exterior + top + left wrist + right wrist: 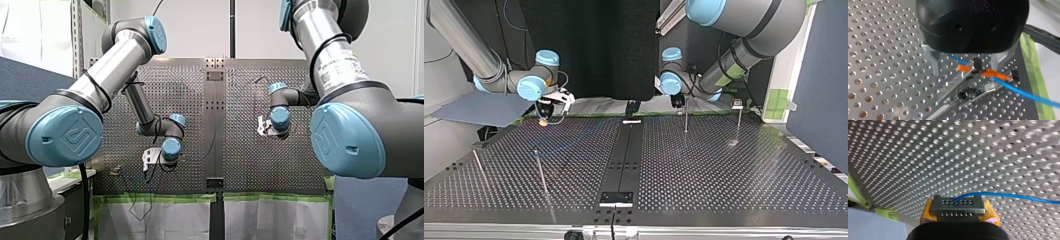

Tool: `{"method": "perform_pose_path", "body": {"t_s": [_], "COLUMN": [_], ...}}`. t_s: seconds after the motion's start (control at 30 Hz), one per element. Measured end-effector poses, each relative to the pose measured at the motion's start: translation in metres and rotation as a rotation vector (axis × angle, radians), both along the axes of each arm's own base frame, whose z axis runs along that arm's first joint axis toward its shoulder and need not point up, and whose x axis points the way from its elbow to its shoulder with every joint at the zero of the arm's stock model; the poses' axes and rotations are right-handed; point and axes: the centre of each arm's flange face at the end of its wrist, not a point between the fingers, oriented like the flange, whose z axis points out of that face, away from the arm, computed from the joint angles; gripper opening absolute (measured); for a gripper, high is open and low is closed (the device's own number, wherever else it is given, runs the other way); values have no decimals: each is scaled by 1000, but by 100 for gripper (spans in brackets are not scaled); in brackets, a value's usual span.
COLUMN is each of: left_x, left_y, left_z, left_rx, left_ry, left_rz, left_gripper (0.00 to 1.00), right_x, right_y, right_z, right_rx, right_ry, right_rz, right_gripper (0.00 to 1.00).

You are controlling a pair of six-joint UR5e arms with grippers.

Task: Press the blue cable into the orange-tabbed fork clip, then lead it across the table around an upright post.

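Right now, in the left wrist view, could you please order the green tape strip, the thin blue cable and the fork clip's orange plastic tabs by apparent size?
Largest: the green tape strip, widest and longest.
Next: the thin blue cable, long but slender.
Smallest: the orange plastic tabs.

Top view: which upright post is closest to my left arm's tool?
The post just right of the centre strip, right beside my left tool; the other three stand farther off.
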Motion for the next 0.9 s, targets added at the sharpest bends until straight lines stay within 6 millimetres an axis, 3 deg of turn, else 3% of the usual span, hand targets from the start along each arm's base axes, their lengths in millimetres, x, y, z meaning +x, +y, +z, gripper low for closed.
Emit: {"method": "perform_pose_path", "body": {"t_s": [0.47,0.9], "left_x": [0,-1], "left_y": [0,-3], "left_z": [0,0], "left_rx": [0,-1], "left_ry": [0,1], "left_rz": [0,-8], "left_gripper": [97,97], "right_x": [-10,-16], "right_y": [-5,-8], "right_z": [-13,-74], "right_rx": [14,68], "right_ry": [17,40], "right_rz": [-15,-25], "right_gripper": [2,2]}}
